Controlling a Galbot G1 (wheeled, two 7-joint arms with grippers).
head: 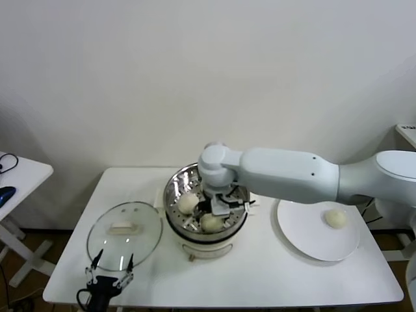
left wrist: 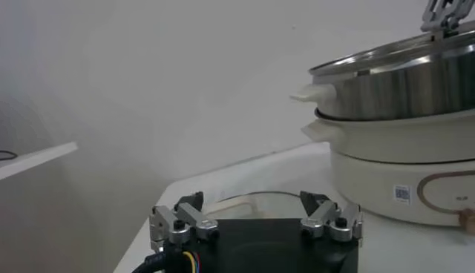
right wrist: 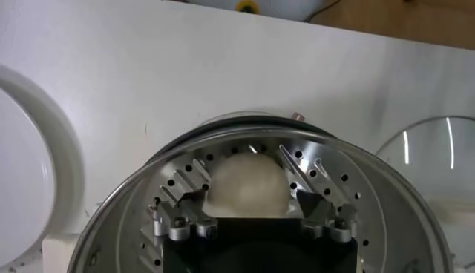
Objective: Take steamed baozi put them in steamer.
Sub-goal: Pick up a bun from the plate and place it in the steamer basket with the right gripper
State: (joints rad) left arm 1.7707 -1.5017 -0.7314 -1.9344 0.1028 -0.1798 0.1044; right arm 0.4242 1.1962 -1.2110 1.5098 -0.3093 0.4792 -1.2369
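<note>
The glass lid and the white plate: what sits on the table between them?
In the head view, the steamer stands between the glass lid and the white plate. The right gripper reaches into it.

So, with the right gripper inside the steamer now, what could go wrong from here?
The right gripper is open around a baozi on the perforated tray of the steamer. Lifting out, a finger might drag that bun along or tip it. Two baozi sit close together near the gripper, so sideways motion could knock either. One baozi waits on the plate. The left gripper is parked by the glass lid.
</note>
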